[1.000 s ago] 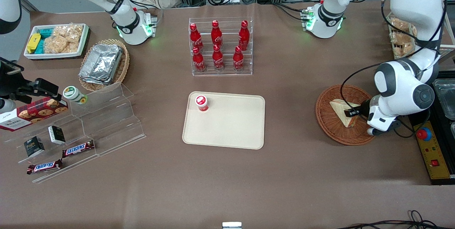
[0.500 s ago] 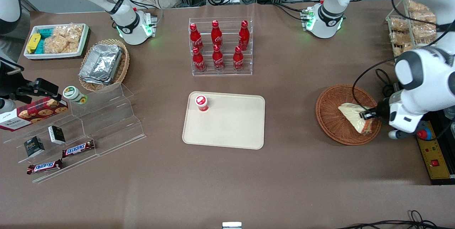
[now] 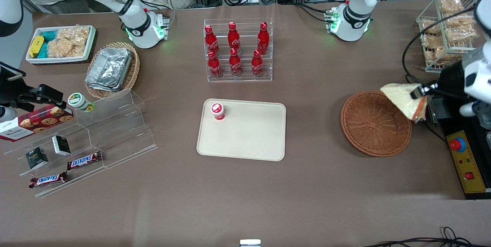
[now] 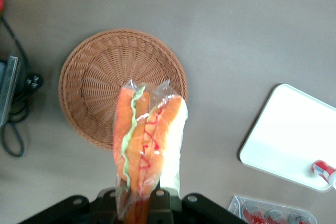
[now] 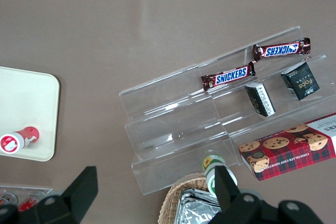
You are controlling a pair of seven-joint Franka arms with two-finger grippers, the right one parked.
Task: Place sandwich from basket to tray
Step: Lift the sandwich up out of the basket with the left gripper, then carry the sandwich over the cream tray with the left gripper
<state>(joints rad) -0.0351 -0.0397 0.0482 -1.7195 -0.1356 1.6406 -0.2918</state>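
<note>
The pincer [image 3: 419, 91] grips the clear-wrapped sandwich [image 3: 406, 100], a pale wedge with orange filling, holding it in the air above the rim of the round woven basket [image 3: 375, 123] on the working arm's side. The flat cream tray [image 3: 249, 135], rounded at its corners, lies well apart from the basket on the matte brown surface [image 3: 245, 193].

Snack display steps and a tray corner on the brown tabletop [image 5: 131, 19]

Two Snickers bars [image 5: 227, 75], two dark small boxes [image 5: 260, 98] and a red cookie box [image 5: 289, 148] sit on the clear acrylic steps [image 5: 178, 129]; a small red-capped bottle [image 5: 18, 138] lies on the tray [image 5: 26, 98].
</note>
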